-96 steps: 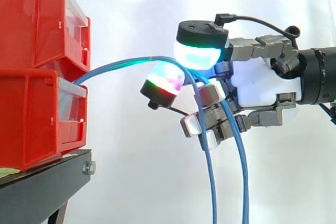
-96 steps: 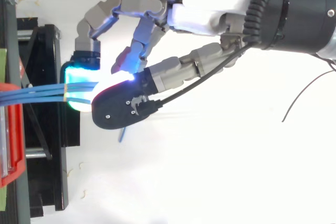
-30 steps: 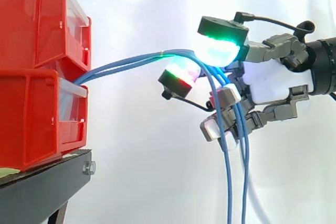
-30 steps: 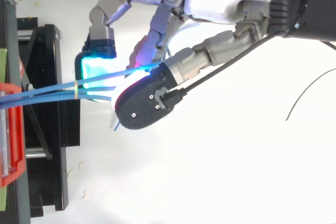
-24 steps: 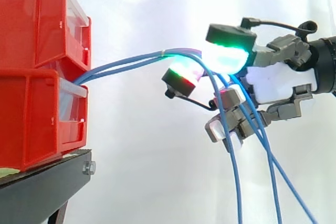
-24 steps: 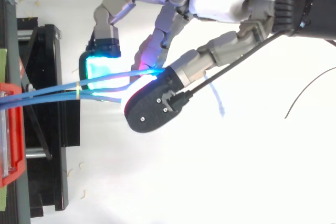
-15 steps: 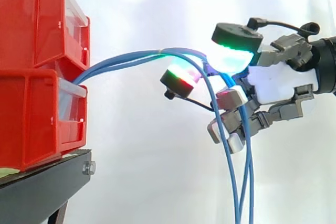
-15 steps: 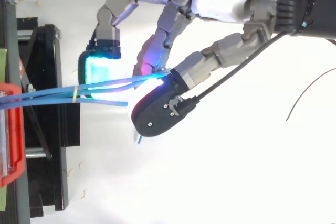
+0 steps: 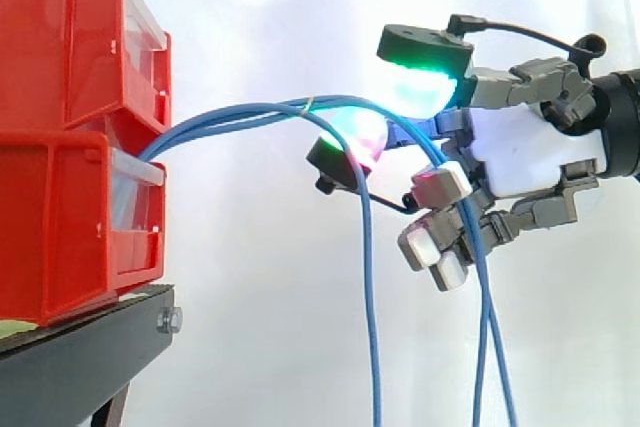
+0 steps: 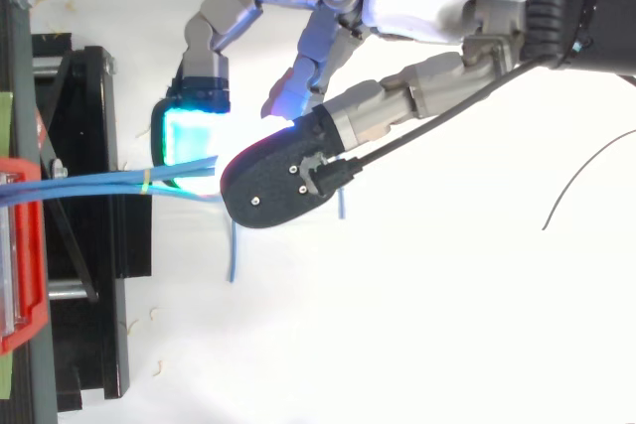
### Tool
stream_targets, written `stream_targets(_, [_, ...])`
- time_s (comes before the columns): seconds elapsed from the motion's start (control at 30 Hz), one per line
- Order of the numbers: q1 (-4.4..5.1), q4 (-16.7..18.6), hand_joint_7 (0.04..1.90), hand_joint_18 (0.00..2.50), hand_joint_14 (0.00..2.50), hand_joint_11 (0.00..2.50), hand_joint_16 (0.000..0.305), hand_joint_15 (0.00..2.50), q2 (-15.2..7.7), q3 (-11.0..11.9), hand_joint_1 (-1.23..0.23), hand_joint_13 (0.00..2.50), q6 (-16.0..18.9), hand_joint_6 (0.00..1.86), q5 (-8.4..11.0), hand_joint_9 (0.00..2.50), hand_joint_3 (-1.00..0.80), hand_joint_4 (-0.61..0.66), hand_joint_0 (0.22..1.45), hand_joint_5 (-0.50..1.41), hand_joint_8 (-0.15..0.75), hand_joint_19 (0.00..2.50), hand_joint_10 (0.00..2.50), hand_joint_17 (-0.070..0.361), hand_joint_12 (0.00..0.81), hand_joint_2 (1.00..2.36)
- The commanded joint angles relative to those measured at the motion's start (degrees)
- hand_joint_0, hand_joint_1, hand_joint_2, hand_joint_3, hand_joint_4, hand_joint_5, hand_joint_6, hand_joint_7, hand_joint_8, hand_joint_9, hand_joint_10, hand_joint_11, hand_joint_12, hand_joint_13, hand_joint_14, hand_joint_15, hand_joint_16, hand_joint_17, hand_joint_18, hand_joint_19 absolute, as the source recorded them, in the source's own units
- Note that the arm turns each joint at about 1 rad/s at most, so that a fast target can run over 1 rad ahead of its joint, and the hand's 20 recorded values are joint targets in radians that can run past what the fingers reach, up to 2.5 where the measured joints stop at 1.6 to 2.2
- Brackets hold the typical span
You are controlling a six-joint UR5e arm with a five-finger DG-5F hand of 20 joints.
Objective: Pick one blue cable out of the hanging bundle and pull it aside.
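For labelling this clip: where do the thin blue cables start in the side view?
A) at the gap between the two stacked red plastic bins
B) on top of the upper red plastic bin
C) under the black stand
A: the thin blue cables run out from where the upper red plastic bin meets the lower red plastic bin, then arch over to the hand.

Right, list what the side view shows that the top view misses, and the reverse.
Side view: the drop of the thin blue cables: one strand hangs alone, two run down through the curled fingers of the robot's white-palmed hand; also the red plastic bins stacked two high. Top view: the cables' sideways spread, and the black metal stand's frame from above. Both: the tied cables reaching from the bins to the hand's glowing pads.
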Motion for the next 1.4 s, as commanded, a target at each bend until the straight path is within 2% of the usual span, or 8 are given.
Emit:
stream_targets(0.0, [0.01,0.0,0.85,0.80,0.02,0.72,0.063,0.56,0.0,0.0,-0.77,0.96,0.0,0.90,0.06,1.26,-0.15,-0.05,0.58,-0.07,0.293,0.69,0.03,0.141,0.433,1.01])
stream_targets(0.23, [0.01,-0.1,0.81,0.80,0.02,0.74,0.061,0.55,0.0,0.0,-0.86,0.95,0.0,0.94,0.06,1.21,-0.02,-0.10,0.64,-0.09,0.287,0.68,0.03,0.136,0.416,1.01])
stream_targets(0.53, [0.10,-0.3,0.77,0.71,0.02,0.78,0.048,0.57,-0.1,0.0,-0.88,0.90,-0.6,0.96,0.06,1.14,-0.38,-0.22,0.75,-0.12,0.230,0.72,0.03,0.109,0.362,1.01])
stream_targets(0.73, [0.19,-0.3,0.78,0.72,0.02,0.75,0.048,0.59,0.0,0.0,-0.83,0.92,-0.6,0.93,0.06,1.19,-0.47,-0.12,0.67,-0.10,0.227,0.72,0.03,0.108,0.363,1.00])
stream_targets(0.93, [0.36,-1.1,0.80,0.71,0.02,0.76,0.049,0.59,0.0,0.0,-0.82,0.92,-0.5,0.93,0.15,1.22,-0.35,-0.11,0.62,-0.08,0.234,0.76,0.03,0.109,0.367,1.01])
stream_targets(1.03, [0.45,-2.1,0.74,0.70,0.02,0.74,0.051,0.59,0.0,0.0,-0.71,0.90,-0.5,0.93,0.15,1.20,-0.39,-0.06,0.56,-0.08,0.248,0.76,0.03,0.115,0.379,1.01])
stream_targets(1.13, [0.45,-2.2,0.75,0.73,0.02,0.72,0.056,0.58,0.0,0.0,-0.69,0.92,-0.4,0.91,0.15,1.22,-0.50,-0.07,0.48,-0.07,0.254,0.74,0.03,0.127,0.402,1.00])
stream_targets(1.37, [0.54,-2.3,0.86,0.73,0.02,0.67,0.058,0.57,0.0,0.0,-0.67,0.93,-0.3,0.86,0.15,1.28,-0.50,-0.09,0.46,-0.05,0.250,0.71,0.03,0.130,0.403,1.00])
